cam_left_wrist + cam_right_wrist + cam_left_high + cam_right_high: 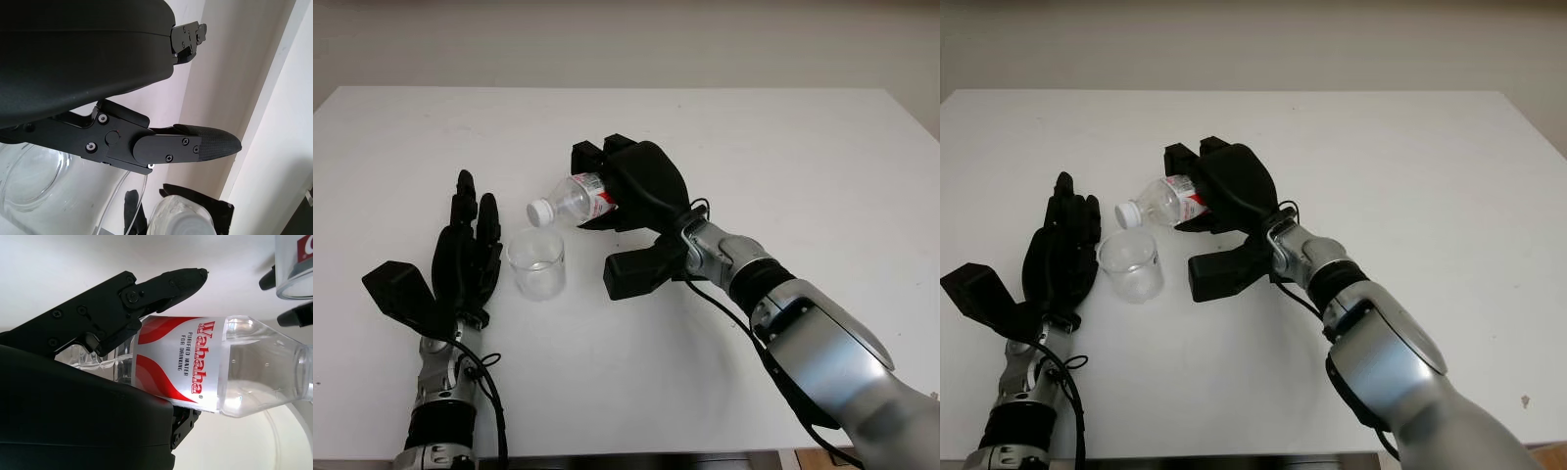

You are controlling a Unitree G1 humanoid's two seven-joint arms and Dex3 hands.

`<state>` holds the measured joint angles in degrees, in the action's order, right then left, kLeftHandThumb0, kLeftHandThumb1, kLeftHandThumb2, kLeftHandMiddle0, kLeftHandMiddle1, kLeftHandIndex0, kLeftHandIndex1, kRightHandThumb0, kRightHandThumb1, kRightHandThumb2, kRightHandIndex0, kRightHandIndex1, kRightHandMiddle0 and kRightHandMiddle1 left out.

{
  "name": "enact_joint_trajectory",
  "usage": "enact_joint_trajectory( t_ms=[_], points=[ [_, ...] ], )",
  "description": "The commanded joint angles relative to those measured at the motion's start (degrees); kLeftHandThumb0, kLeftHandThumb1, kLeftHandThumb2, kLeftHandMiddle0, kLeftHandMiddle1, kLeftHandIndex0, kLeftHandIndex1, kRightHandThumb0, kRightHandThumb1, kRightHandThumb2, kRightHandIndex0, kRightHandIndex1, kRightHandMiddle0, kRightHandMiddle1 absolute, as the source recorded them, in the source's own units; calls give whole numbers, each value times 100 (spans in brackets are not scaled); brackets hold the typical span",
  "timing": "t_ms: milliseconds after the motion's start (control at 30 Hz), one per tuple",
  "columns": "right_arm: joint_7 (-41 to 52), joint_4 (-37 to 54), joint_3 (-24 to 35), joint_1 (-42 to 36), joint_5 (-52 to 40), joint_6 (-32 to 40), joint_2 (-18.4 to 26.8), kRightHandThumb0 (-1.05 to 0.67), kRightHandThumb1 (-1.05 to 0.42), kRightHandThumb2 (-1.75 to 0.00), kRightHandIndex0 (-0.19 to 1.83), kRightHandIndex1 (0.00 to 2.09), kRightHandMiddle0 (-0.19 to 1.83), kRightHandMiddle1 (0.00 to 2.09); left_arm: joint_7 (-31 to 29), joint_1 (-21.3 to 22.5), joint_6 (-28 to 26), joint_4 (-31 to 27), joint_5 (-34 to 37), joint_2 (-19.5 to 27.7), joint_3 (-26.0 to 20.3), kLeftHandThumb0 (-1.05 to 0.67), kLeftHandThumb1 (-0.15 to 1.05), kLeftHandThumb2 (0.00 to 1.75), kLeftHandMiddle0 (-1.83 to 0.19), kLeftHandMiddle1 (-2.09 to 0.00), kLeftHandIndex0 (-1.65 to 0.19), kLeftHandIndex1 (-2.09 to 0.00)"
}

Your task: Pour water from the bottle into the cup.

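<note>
The only writing I can read is on the label [178,363] of the water bottle [230,367] that my right hand [641,191] grips. On the white middle band of that label, between red wave shapes, the brand "Wahaha" runs in red letters, as best I can make it out, with a small registered mark after it. Beside the brand stand two lines of small dark print: "PURIFIED WATER" and "FOR DRINKING". From my head views the same label shows on the bottle beside my fingers [592,157] as a red and white patch, too small to read there.
</note>
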<state>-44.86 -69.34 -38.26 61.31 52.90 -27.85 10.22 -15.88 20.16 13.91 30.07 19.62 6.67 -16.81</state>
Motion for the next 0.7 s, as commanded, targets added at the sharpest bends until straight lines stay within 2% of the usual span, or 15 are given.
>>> enact_joint_trajectory(
  t_ms=[0, 233, 667],
  points=[
    [-226, -19, -87, 199, 99, -26, 63, -44, -105, -25, 122, 209, 77, 209, 25, -202, -33, 192, -10, -127, 7, -72, 105, 38, 17, -5, 19, -4],
    [-599, -12, -272, 259, 263, -63, 67, -46, -105, -24, 123, 209, 69, 209, 14, -210, -13, 214, -4, -133, 11, -72, 105, 38, 17, -5, 19, -3],
    [-1111, 28, -435, 317, 457, 222, 28, -48, -105, -24, 121, 209, 68, 209, 44, -157, 18, 282, -15, -151, 17, -72, 105, 36, 16, -6, 18, -3]
  ],
)
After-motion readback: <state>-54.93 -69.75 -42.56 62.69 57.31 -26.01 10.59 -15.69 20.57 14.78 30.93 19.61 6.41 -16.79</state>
